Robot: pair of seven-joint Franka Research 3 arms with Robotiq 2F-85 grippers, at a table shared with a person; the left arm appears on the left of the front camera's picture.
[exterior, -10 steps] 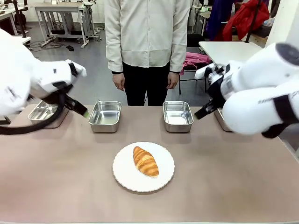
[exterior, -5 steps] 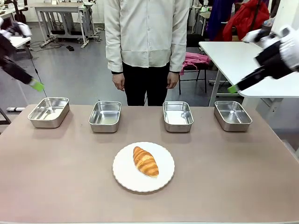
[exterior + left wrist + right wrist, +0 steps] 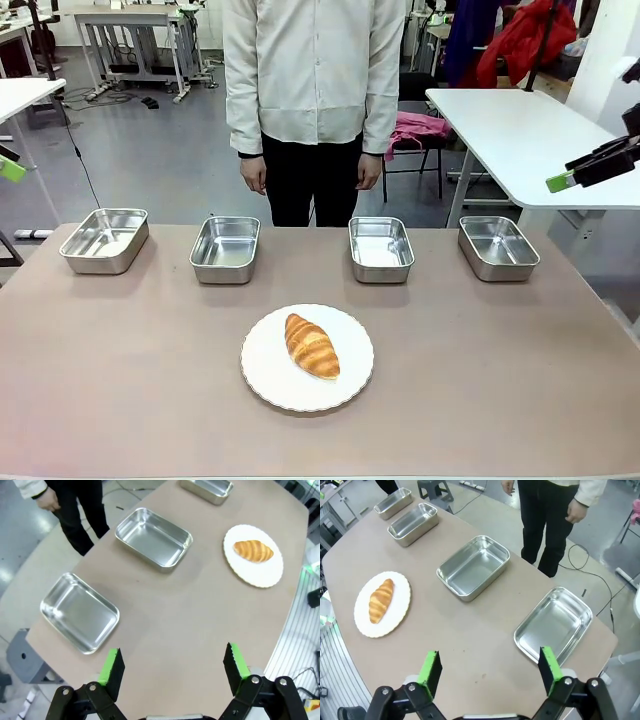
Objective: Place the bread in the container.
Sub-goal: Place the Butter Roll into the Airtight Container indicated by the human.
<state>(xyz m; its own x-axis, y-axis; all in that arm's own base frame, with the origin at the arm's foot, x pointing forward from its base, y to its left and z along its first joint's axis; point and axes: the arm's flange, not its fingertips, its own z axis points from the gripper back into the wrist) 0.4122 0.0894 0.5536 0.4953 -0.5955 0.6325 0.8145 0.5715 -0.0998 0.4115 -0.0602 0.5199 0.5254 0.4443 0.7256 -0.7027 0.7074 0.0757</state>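
Since both of my arms hang high and out to the sides, the matte taupe tabletop [image 3: 120, 400] lies open for a reach. At its far edge a person in a cream shirt [image 3: 315, 90] stands with hands down, taking no part.

Beyond the round white scalloped plate [image 3: 265, 380], toward the person, sits a row of four shallow stainless-steel pans with rounded corners and rolled rims: far-left pan [image 3: 104, 240], left-middle pan [image 3: 225, 249], right-middle pan [image 3: 381, 249] and far-right pan [image 3: 498, 247]. All are bare and mirror-bright. Which one is the container I cannot tell.

The plate sits nearest me and midway, I judge so that either arm can serve. On it lies the golden-brown ridged croissant [image 3: 311, 346], angled and tapering at both ends. Its crust looks flaky and crushable, so a light pinch across the thick middle seems wise.

My left pincer [image 3: 173, 652], well left of the plate, gapes wide with nothing between its green pads. My right pincer [image 3: 488, 654], well right of it, gapes likewise.
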